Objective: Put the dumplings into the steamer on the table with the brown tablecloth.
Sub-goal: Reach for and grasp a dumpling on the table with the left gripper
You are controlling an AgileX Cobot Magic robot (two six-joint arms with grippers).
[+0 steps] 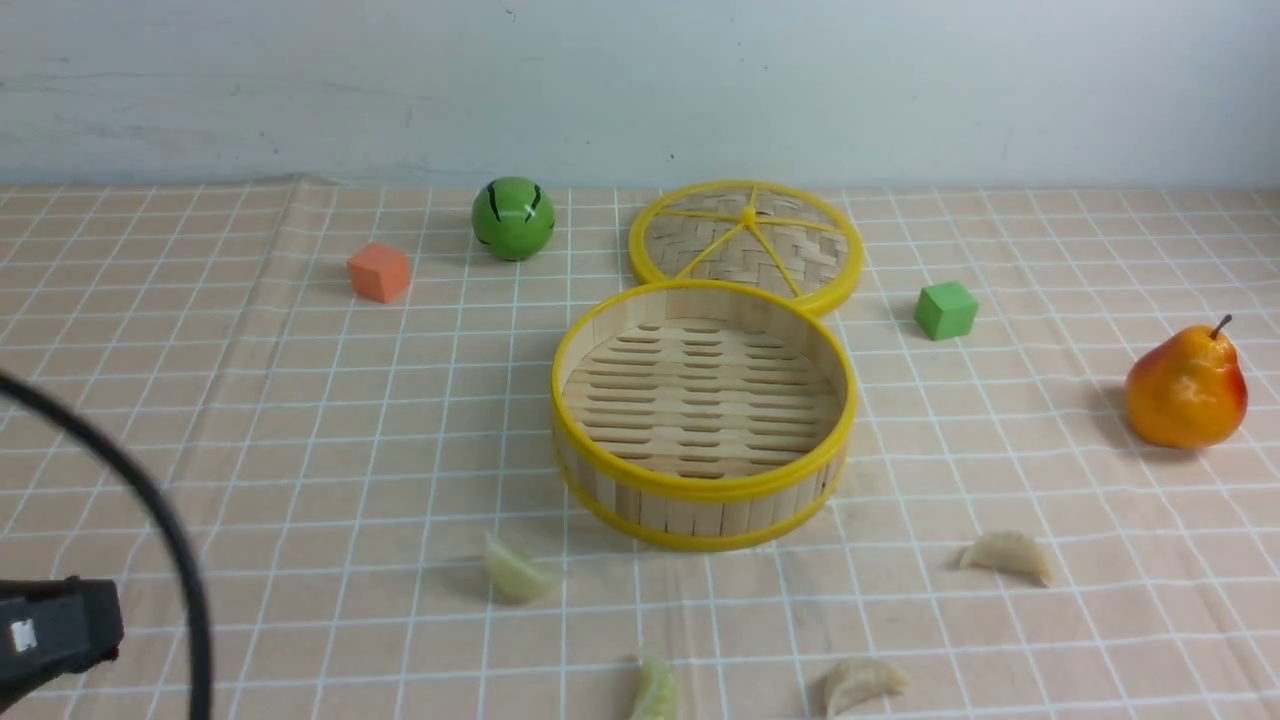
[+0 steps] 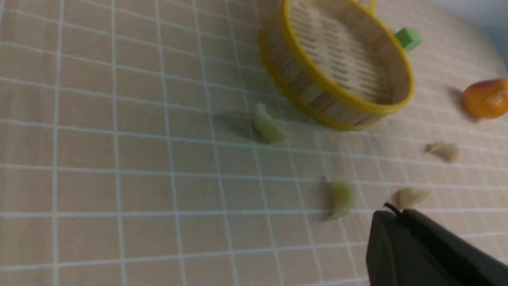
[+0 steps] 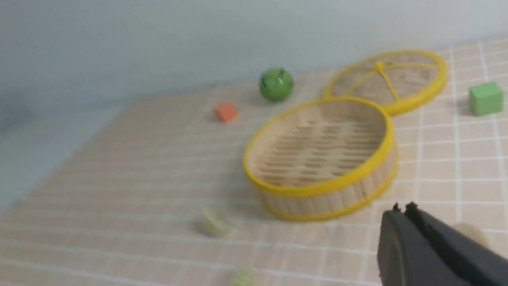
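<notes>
The steamer (image 1: 700, 505) stands empty at the middle of the brown tablecloth (image 1: 300, 420). Two green dumplings (image 1: 518, 572) (image 1: 655, 690) and two beige dumplings (image 1: 862, 683) (image 1: 1008, 555) lie on the cloth in front of it. My left gripper (image 2: 391, 212) is shut and empty, above the cloth at the far left, away from the dumplings (image 2: 341, 198). Part of the left arm (image 1: 50, 630) shows at the front view's lower left. My right gripper (image 3: 401, 208) is shut and empty, high up, away from the steamer (image 3: 325, 198), partly hiding a beige dumpling (image 3: 472, 234).
The flat woven lid (image 1: 745, 240) lies behind the steamer, touching it. A green ball (image 1: 513, 218) and an orange cube (image 1: 379, 271) sit at the back left. A green cube (image 1: 945, 309) and a pear (image 1: 1185, 385) sit on the right. A black cable (image 1: 150, 500) arcs at the left.
</notes>
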